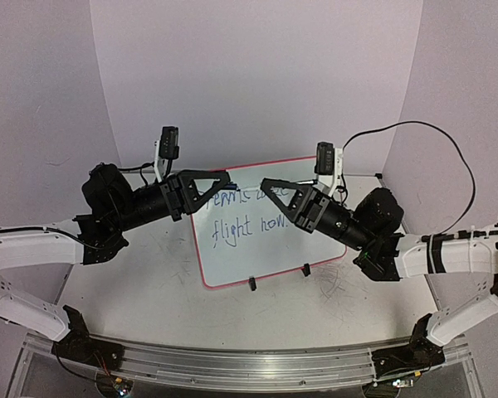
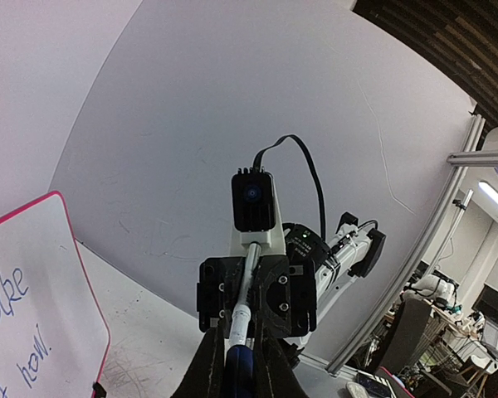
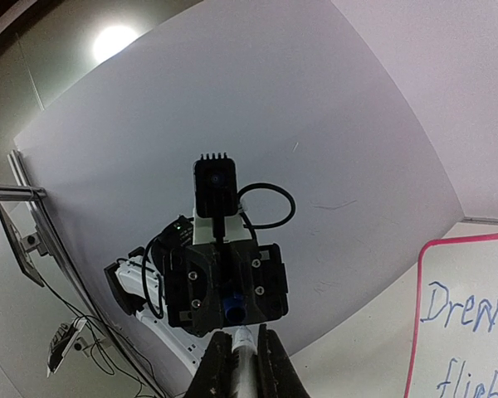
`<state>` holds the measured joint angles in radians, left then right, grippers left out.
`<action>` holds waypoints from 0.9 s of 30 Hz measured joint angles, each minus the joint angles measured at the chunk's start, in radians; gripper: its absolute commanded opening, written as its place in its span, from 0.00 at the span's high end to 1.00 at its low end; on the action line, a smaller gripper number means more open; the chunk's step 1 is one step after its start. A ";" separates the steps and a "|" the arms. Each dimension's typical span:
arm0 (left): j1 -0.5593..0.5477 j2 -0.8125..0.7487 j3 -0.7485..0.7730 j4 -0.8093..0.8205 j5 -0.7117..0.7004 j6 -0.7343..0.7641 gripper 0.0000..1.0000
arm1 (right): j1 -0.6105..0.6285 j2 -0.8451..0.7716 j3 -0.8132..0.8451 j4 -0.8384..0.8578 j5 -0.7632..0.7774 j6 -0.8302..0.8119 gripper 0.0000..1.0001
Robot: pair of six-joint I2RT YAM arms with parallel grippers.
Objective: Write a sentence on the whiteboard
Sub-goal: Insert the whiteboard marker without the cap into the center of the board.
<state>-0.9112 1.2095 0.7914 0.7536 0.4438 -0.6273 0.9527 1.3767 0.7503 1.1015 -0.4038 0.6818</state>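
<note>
Pale lilac backdrop panels close off the back and both sides. The scuffed grey-white tabletop (image 1: pixel 141 290) runs to an aluminium rail (image 1: pixel 249 362) at the near edge.

Left arm reaches in from the left, held level above the table. Left gripper (image 1: pixel 226 179) is clamped on a blue cap (image 2: pixel 236 363), seen between its own fingers in the left wrist view.

Centre: the whiteboard (image 1: pixel 261 253) stands between the 2 arms, pink-red rim, 2 black clip feet (image 1: pixel 251 283) on its bottom edge. Blue handwriting (image 1: pixel 249 225) in 2 lines. The lower one reads "flight now."; the upper one is partly covered by the grippers.

A marker (image 2: pixel 243 325), white barrel, bridges the 2 grippers in line with both wrists.

Right gripper (image 1: pixel 266 185) is closed on the barrel and faces the left one, tip to tip, just apart.

Judgement: 1 claw per half, coaxial, suits pushing the cap on or pulling it off. With the sentence ending in a full stop, capping looks likelier.

Room: both claws hang in front of the board. Open table lies on either side of the board. A black cable (image 1: pixel 436 134) loops behind the right arm, near the right panel.
</note>
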 measured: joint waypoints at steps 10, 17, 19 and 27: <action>-0.007 0.003 0.000 0.007 0.001 0.000 1.00 | 0.000 0.007 0.005 0.009 0.005 -0.001 1.00; -0.007 0.003 0.000 0.007 0.000 0.001 1.00 | 0.000 0.006 0.000 0.013 0.006 -0.001 1.00; -0.007 0.003 0.000 0.007 0.000 0.001 1.00 | 0.000 0.005 -0.001 0.014 0.006 -0.001 1.00; -0.007 0.003 0.000 0.007 -0.001 0.001 1.00 | 0.002 -0.007 -0.013 0.035 0.005 -0.001 1.00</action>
<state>-0.9184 1.2125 0.7914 0.7609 0.4423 -0.6262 0.9546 1.3697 0.7372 1.1369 -0.3985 0.6805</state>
